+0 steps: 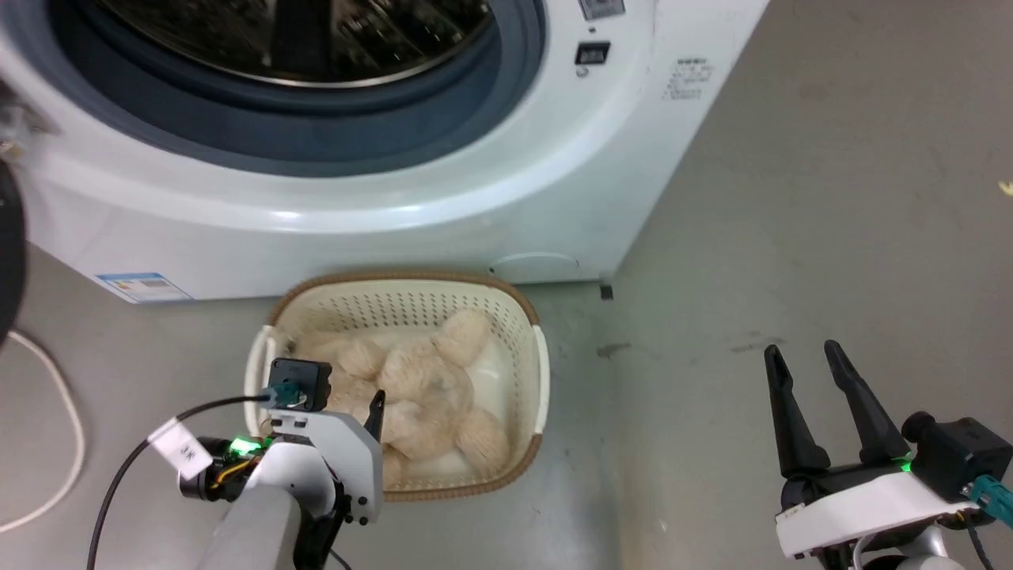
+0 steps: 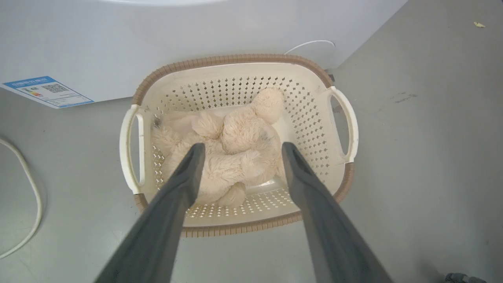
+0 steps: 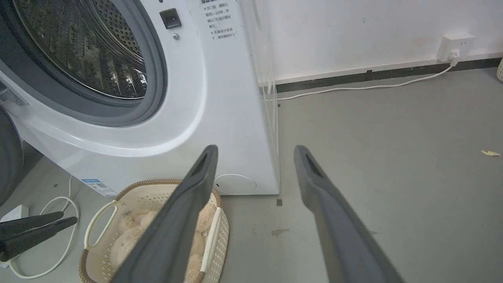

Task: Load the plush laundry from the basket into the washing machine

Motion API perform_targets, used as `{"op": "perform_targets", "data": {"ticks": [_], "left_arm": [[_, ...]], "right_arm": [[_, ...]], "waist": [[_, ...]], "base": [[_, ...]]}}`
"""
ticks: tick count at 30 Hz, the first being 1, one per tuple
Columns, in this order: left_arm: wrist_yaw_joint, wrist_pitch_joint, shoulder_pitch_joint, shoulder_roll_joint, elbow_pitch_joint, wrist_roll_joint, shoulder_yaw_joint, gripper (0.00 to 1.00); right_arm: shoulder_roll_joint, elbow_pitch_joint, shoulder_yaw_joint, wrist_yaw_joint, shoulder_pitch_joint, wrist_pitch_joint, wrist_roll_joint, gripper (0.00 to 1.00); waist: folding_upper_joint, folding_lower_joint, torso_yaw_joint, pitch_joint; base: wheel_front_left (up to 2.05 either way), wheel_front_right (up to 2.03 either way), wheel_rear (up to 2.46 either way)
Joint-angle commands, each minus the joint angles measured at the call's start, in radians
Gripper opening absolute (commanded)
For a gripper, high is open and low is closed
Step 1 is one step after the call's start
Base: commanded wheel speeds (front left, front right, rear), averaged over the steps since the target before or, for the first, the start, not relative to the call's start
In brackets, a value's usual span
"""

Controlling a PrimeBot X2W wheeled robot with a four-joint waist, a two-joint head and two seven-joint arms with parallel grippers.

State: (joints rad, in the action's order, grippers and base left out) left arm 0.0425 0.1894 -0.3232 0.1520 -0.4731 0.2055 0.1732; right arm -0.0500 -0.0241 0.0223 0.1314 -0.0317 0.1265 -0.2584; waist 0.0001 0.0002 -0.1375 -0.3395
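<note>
The left gripper (image 2: 243,144), a white-shelled unit with two long dark tapering fingers, is being held pointing forward and down from a bent pale forearm (image 1: 253,522), and its jaws are being held wide apart with nothing gripped between them. The right gripper (image 1: 801,348), of the same white-and-black build, is being held low at the robot's right side, fingers pointing up the head view, likewise spread wide and empty, well apart from the left.

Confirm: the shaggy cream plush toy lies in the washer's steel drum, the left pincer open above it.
Wrong: the shaggy cream plush toy lies in the cream perforated plastic basket, left pincer open above it, as the left wrist view shows.
</note>
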Motion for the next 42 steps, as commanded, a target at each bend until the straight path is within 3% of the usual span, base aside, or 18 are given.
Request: {"op": "perform_targets", "data": {"ticks": [1, 30, 34, 42], "left_arm": [[-0.004, 0.022, -0.033, 0.019, -0.026, -0.003, 0.022, 1.00], [0.024, 0.237, -0.250, 0.286, -0.142, -0.136, 0.315, 1.00], [0.015, 0.263, -0.281, 0.319, -0.152, -0.138, 0.336, 1.00], [-0.042, 0.250, -0.345, 0.363, -0.155, -0.146, 0.363, 1.00]], "right_arm": [[0.000, -0.010, 0.005, 0.000, -0.018, 0.011, -0.021, 1.00], [0.000, -0.064, 0.049, -0.001, -0.047, 0.072, -0.190, 1.00], [0.000, -0.070, 0.056, -0.001, -0.051, 0.080, -0.212, 1.00], [0.000, -0.070, 0.069, -0.001, -0.059, 0.095, -0.244, 1.00]], "waist": [[-0.0001, -0.0002, -0.022, -0.037], [-0.0001, -0.0002, -0.137, -0.348], [-0.0001, -0.0002, -0.150, -0.392], [-0.0001, -0.0002, -0.166, -0.462]], "base": [[0.00, 0.00, 0.00], [0.00, 0.00, 0.00], [0.00, 0.00, 0.00], [0.00, 0.00, 0.00]]}}
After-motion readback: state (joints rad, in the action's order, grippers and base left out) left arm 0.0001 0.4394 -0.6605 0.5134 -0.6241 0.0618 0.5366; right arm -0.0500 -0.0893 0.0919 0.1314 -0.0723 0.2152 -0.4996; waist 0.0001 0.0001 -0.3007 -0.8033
